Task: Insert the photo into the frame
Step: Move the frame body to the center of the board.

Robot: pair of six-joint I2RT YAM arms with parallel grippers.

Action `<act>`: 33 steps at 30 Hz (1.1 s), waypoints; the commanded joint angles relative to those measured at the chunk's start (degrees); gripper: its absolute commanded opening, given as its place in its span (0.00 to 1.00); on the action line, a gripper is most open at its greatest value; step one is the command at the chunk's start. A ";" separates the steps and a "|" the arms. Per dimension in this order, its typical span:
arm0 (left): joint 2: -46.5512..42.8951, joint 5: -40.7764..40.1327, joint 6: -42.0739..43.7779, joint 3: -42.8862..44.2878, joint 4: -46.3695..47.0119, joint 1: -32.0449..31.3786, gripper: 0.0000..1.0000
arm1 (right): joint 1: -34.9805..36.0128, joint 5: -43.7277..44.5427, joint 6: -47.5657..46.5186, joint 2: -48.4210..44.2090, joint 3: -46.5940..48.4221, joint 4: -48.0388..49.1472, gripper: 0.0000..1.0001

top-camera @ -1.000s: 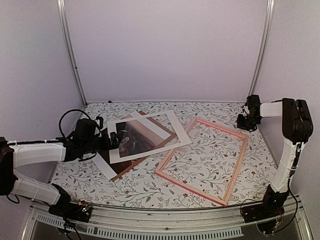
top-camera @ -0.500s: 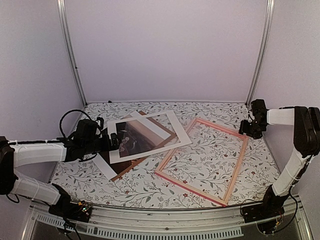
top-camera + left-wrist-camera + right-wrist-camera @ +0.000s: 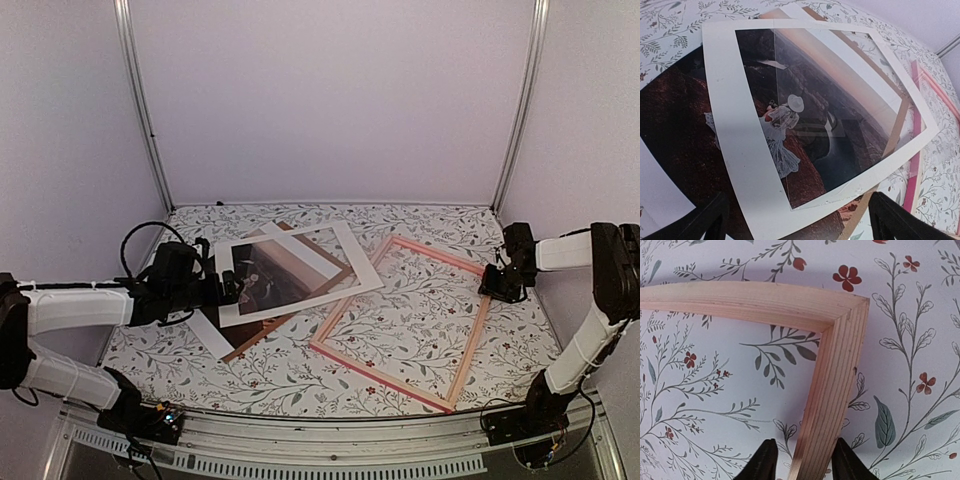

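Being partly hidden by a white mat point(image 3: 745, 165), the photo point(image 3: 805, 145) is being flanked by spread left fingers point(image 3: 705, 220); the frame point(image 3: 835, 370) is being straddled by right fingers point(image 3: 765, 460), grip unclear.

The mat board point(image 3: 745, 165) is lying over the photo point(image 3: 805, 145), blocking it; the left gripper point(image 3: 800, 225) is gaping at the stack's 9 o'clock edge. At the frame's point(image 3: 835, 390) 2 o'clock corner, its rail is sitting between the right gripper's point(image 3: 801, 460) fingers; bare tabletop point(image 3: 410, 320) is showing inside.

Left arm point(image 3: 80, 308) stretched low, left hand point(image 3: 232, 285) wide open, right hand point(image 3: 495, 285) angled down, half open
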 commanded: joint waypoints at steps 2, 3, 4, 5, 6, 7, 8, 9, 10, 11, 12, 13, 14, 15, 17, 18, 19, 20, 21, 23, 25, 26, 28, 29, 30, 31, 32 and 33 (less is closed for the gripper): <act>-1.60 0.48 -0.38 -1.45 1.19 -1.18 1.00 | 0.06 0.52 0.14 0.17 1.50 0.05 0.31; -1.72 0.53 -0.54 -1.58 1.14 -1.28 1.00 | 0.00 0.93 -0.07 0.47 2.33 0.06 0.28; -1.81 0.50 -0.56 -1.57 1.04 -1.34 1.00 | 0.04 1.30 -0.25 1.12 3.46 0.06 0.26; -1.90 0.43 -0.49 -1.53 0.83 -1.33 1.00 | 0.03 1.69 -0.51 1.72 4.66 0.05 0.24; -1.98 0.36 -0.49 -1.49 0.67 -1.42 1.00 | 1.30 2.23 -0.81 3.02 6.04 0.05 0.23; -2.08 0.21 -0.50 -1.41 0.40 -1.48 1.00 | 1.85 2.58 -1.03 4.17 7.49 -0.03 0.21; -2.22 0.08 -0.55 -1.33 0.09 -1.51 1.00 | 2.05 2.81 -1.37 5.12 8.92 -0.22 0.20; -2.33 -0.16 -0.53 -1.23 -0.19 -1.55 1.00 | 2.23 3.10 -1.56 6.68 10.47 -0.26 0.18; -2.48 -0.30 -0.47 -1.10 -0.52 -1.59 1.00 | 2.26 3.15 -1.98 7.61 11.87 -0.42 0.17; -2.68 -0.46 -0.41 -0.98 -0.78 -1.61 1.00 | 2.27 3.16 -2.25 8.89 13.41 -0.49 0.16; -2.85 -0.68 -0.40 -0.87 -1.06 -1.66 1.00 | 2.27 4.93 -2.66 9.79 14.87 -0.57 0.15; -2.99 -0.90 -0.41 -0.81 -1.21 -1.75 1.00 | 2.25 5.22 -3.48 11.43 16.21 -0.56 0.14; -3.10 -1.08 -0.39 -0.82 -1.38 -1.70 1.00 | 2.23 5.24 -4.09 12.68 17.54 -0.50 0.13; -3.16 -1.28 -0.32 -0.78 -1.67 -1.69 1.00 | 2.26 5.30 -4.94 13.64 18.76 -0.60 0.12; -3.18 -1.69 -0.23 -0.86 -1.95 -1.73 1.00 | 2.34 5.29 -6.91 16.17 21.97 -1.08 0.10; -3.16 -1.86 -0.22 -0.93 -2.09 -1.69 1.00 | 2.36 5.15 -7.78 17.35 23.04 -1.17 0.09; -3.03 -2.05 -0.08 -1.07 -2.15 -1.71 1.00 | 2.36 5.33 -8.78 18.23 24.41 -1.47 0.09; -2.86 -2.17 0.06 -0.98 -2.15 -1.69 1.00 | 2.36 5.43 -10.04 19.79 25.79 -2.00 0.09; -2.75 -2.29 0.14 -0.96 -2.15 -1.69 1.00 | 2.37 5.36 -10.85 21.23 27.21 -2.58 0.08; -2.50 -2.44 0.29 -0.87 -4.16 -1.73 1.00 | 2.32 4.45 -12.74 23.94 29.68 -3.47 0.08; -2.45 -2.53 0.27 -0.92 -4.47 -1.70 1.00 | 2.36 2.58 -14.07 25.91 31.54 -3.85 0.07; -2.45 -2.52 0.27 -0.95 -4.47 -1.71 1.00 | 2.36 1.51 -14.59 26.50 32.10 -3.67 0.07; -2.49 -2.61 0.29 -0.98 -4.62 -1.69 1.00 | 2.36 -0.39 -15.55 27.74 33.05 -3.24 0.08; -2.42 -2.64 0.28 -0.96 -4.61 -1.72 1.00 | 2.36 -0.93 -15.88 28.02 33.51 -3.20 0.10; -2.32 -2.66 0.31 -0.92 -4.69 -1.77 1.00 | 2.36 -1.17 -16.00 28.41 33.93 -3.24 0.12; -2.24 -2.65 0.46 -0.87 -4.74 -1.84 1.00 | 2.36 -1.30 -15.95 28.56 34.12 -3.32 0.15; -2.10 -2.77 0.53 -0.80 -4.83 -1.78 1.00 | 2.36 -1.28 -15.88 28.43 34.09 -3.29 0.21; -1.95 -2.81 0.69 -0.78 -4.87 -1.75 1.00 | 2.36 -1.12 -15.67 28.12 33.85 -3.27 0.27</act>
